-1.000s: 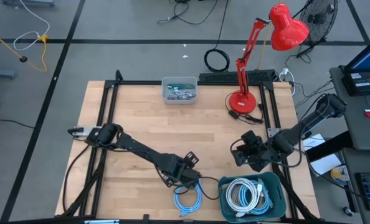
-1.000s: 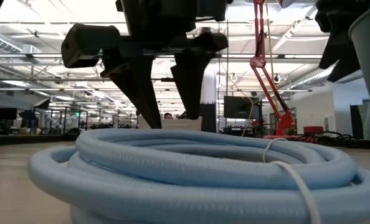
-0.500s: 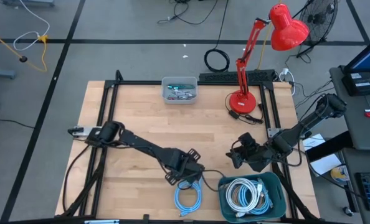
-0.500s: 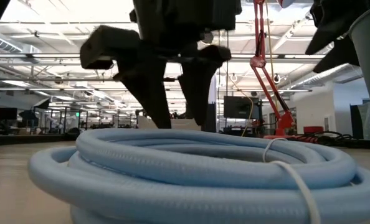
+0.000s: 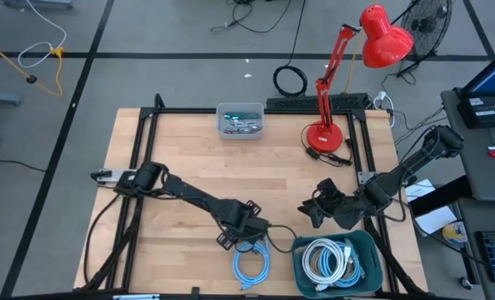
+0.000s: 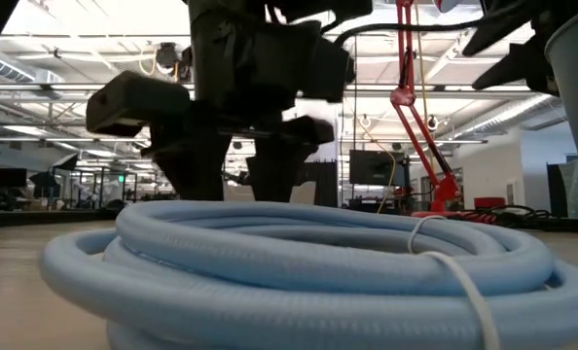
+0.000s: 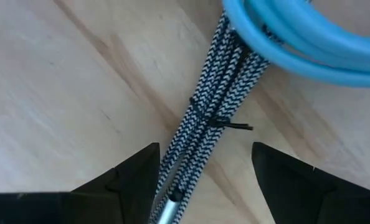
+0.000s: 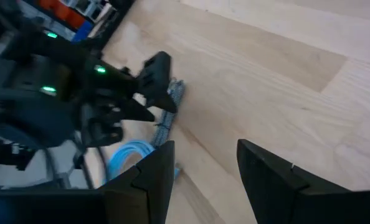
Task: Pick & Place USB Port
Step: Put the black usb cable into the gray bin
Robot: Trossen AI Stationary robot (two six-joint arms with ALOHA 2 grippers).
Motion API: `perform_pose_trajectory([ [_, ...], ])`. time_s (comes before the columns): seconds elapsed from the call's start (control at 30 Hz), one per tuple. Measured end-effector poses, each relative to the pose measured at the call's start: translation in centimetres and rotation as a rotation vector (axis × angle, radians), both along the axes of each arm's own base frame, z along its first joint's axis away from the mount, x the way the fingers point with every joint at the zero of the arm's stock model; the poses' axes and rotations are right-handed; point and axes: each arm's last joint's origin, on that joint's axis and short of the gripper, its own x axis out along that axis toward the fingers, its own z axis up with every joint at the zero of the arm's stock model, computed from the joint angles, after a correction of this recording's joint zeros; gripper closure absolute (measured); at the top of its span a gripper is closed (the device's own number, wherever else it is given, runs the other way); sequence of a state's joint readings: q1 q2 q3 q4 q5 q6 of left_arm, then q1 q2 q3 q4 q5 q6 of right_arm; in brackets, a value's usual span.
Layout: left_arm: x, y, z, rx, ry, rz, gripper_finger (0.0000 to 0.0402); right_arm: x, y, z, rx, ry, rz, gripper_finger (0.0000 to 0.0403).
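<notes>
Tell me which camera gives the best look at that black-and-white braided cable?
The left wrist view: the braided cable fills the frame between the open left gripper, running under the blue cable coil. The right wrist view shows a small stretch; in the high view the arm mostly hides it; the low view shows none.

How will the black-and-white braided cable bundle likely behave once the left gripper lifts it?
The braided cable looks floppy, so it would probably sag either side of the open left gripper. A thin tie binds its strands, so it should lift together. One end lies under the blue cable, which may drag.
</notes>
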State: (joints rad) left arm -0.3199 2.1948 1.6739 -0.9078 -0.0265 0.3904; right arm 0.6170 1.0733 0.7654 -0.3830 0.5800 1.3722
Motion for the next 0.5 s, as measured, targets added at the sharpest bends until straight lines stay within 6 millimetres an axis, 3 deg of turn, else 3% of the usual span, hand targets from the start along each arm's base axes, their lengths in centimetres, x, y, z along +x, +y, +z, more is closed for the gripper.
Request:
perform_pose_trajectory([
  [0.1,-0.25,0.07,-0.53,-0.006,0.004,0.024,0.0156,0.18,0.12,0.23,0.000,-0.026,0.014,0.0234],
  [0.2,-0.37,0.20,-0.90,-0.016,-0.001,0.046,0.0190,0.28,0.17,0.39,-0.006,-0.046,0.013,0.0234],
  [0.5,-0.46,0.95,-1.02,0.028,0.011,0.142,0.0379,0.46,0.25,0.64,-0.001,-0.077,0.011,0.0234],
])
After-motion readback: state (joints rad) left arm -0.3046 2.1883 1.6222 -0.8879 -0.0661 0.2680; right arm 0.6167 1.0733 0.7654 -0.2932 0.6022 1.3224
